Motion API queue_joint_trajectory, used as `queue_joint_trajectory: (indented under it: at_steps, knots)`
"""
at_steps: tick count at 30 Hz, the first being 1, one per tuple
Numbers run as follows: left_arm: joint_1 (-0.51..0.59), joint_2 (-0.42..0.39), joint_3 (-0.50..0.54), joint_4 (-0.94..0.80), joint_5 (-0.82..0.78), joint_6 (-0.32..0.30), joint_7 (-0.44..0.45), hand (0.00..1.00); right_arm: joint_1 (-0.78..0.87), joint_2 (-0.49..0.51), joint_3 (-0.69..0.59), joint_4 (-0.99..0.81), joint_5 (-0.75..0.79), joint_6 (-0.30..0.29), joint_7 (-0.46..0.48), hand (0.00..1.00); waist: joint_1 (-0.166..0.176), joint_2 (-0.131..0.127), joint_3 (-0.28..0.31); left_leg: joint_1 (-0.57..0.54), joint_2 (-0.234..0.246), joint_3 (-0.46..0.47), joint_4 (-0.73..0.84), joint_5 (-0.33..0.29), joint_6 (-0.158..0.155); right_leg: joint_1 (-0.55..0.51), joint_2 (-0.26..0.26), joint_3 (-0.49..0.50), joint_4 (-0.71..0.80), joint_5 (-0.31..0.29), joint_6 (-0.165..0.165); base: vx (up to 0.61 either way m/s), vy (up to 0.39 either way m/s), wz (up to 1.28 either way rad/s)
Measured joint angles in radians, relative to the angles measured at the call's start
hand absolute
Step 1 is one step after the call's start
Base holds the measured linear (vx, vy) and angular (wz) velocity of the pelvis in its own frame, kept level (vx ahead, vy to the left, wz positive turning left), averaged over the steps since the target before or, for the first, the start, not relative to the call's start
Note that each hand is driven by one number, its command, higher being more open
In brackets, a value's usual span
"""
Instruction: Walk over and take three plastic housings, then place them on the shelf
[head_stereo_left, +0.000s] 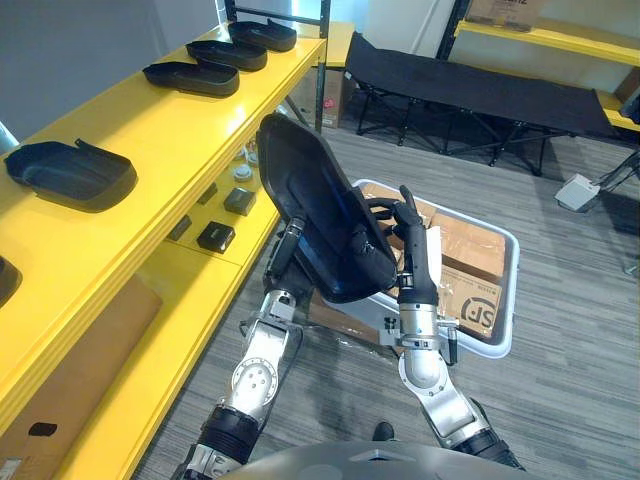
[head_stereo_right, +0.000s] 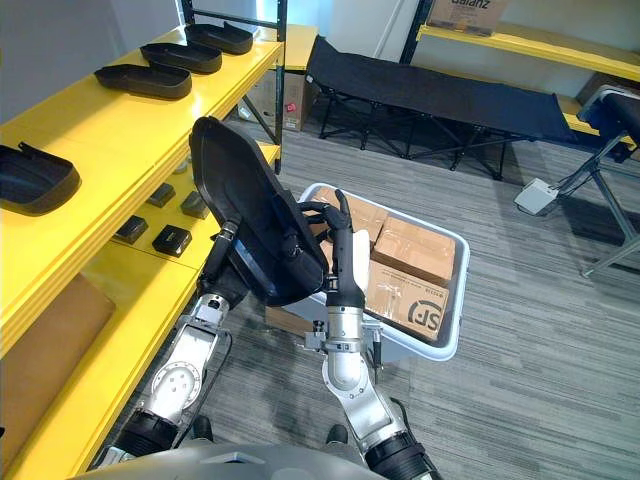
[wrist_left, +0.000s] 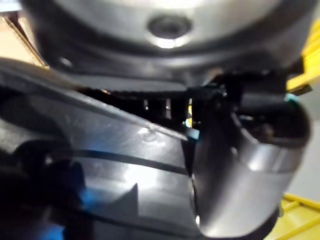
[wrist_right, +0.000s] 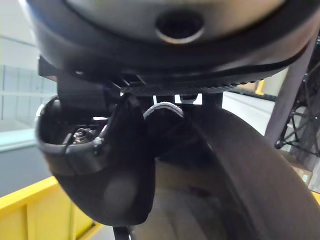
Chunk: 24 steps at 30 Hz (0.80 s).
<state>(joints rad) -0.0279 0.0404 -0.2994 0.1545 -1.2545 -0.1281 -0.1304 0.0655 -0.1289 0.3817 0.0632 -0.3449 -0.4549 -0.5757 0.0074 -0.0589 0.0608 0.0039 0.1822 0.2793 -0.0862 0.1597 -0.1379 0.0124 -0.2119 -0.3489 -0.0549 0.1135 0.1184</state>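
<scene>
I hold a large black plastic housing (head_stereo_left: 318, 215) tilted up on edge between both hands, over the near corner of a white bin (head_stereo_left: 505, 300). My right hand (head_stereo_left: 408, 232) stands upright against its right side, fingers (head_stereo_left: 377, 208) curled over its rim. My left hand (head_stereo_left: 289, 238) reaches in behind the housing's left side, its fingers hidden. In the wrist views the housing's dark surface (wrist_left: 125, 175) lies right against each thumb (wrist_right: 107, 175). Several more black housings (head_stereo_left: 70, 172) (head_stereo_left: 192, 77) lie along the yellow shelf (head_stereo_left: 150, 180) top at my left.
The white bin holds cardboard boxes (head_stereo_left: 470, 255). Small dark parts (head_stereo_left: 215, 236) sit on the shelf's lower level. A black folding cot (head_stereo_left: 470, 90) stands behind, with more yellow shelving (head_stereo_left: 545, 35) past it. A grey plank floor (head_stereo_left: 570, 330) spreads out to the right.
</scene>
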Motion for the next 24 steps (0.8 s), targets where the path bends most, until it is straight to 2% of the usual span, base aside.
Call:
queue_joint_trajectory:
  at_steps: [4,8,10,14,20,23,24]
  knots:
    - [0.0,0.009,-0.005,-0.001,0.007,0.007,-0.025,0.0,0.004,-0.039,0.04,-0.001,-0.003,-0.017,0.001,1.0,-0.012,0.0,-0.01,0.0,0.0,0.002,0.0,-0.008,-0.004,-0.005,0.0,0.005,0.0,0.0,0.0,0.0,-0.001,-0.03]
    - [0.0,0.021,-0.012,-0.003,0.059,-0.011,-0.015,0.0,0.011,-0.07,0.055,-0.001,-0.005,0.001,0.014,1.0,-0.012,0.004,-0.014,-0.001,0.0,0.005,0.001,-0.009,-0.003,-0.008,-0.001,0.009,0.0,0.0,0.0,0.0,0.0,-0.03]
    - [0.0,0.02,-0.021,-0.026,0.149,-0.044,0.05,0.0,0.011,-0.072,0.057,-0.008,-0.007,0.042,0.015,1.0,-0.011,0.01,-0.018,0.0,0.0,0.005,0.001,-0.008,-0.001,-0.008,-0.001,0.009,0.0,0.001,0.0,0.0,0.0,0.0]
    - [0.0,0.018,-0.024,-0.097,0.331,-0.065,0.162,0.0,0.01,-0.07,0.053,-0.056,-0.006,0.116,0.014,1.0,-0.01,0.013,-0.02,0.007,0.0,0.005,0.001,-0.008,-0.001,-0.002,0.0,0.009,-0.001,0.002,0.001,0.0,0.0,0.0]
    - [0.044,0.009,0.003,-0.186,0.663,-0.115,0.362,0.0,0.011,-0.059,0.025,-0.083,-0.003,0.158,0.002,1.0,-0.011,0.018,-0.022,0.018,0.0,0.008,0.001,-0.019,-0.008,0.008,0.001,0.009,-0.003,0.0,0.001,0.0,0.0,-0.01]
    - [0.064,-0.005,0.07,-0.185,0.873,-0.119,0.534,0.0,0.025,-0.05,-0.005,-0.088,-0.001,0.173,-0.004,1.0,-0.013,0.02,-0.024,0.022,0.001,0.008,0.001,-0.02,-0.009,0.011,0.001,0.01,-0.003,0.0,0.0,0.0,0.0,0.0]
    - [0.075,-0.01,0.11,-0.185,1.0,-0.119,0.628,0.0,0.043,-0.044,-0.021,-0.102,0.001,0.186,-0.006,1.0,-0.013,0.021,-0.023,0.022,0.001,0.008,0.0,-0.021,-0.01,0.011,0.001,0.01,-0.003,-0.001,0.0,0.0,0.0,0.0]
